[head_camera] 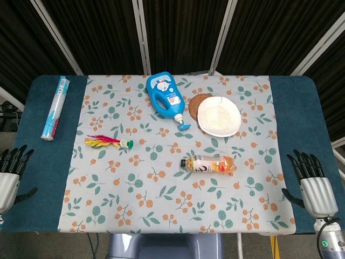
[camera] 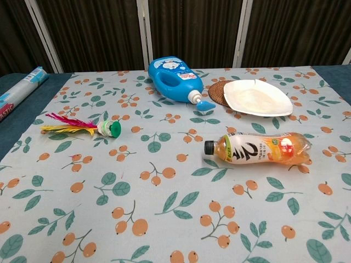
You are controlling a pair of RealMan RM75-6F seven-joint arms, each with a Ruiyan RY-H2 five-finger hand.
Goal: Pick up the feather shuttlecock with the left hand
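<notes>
The feather shuttlecock (head_camera: 108, 142) lies on its side on the left part of the floral cloth, red and yellow feathers pointing left, green and white base to the right. In the chest view the shuttlecock (camera: 82, 126) shows at the left. My left hand (head_camera: 12, 172) hangs at the table's left edge, well to the left of and below the shuttlecock, fingers apart and holding nothing. My right hand (head_camera: 312, 181) is at the right edge, fingers spread and empty. Neither hand shows in the chest view.
A blue detergent bottle (head_camera: 166, 98) lies at the back centre, next to a white plate (head_camera: 218, 115) on a brown coaster (head_camera: 195, 102). An orange drink bottle (head_camera: 208, 164) lies on its side mid-table. A rolled plastic pack (head_camera: 56, 107) rests at the far left.
</notes>
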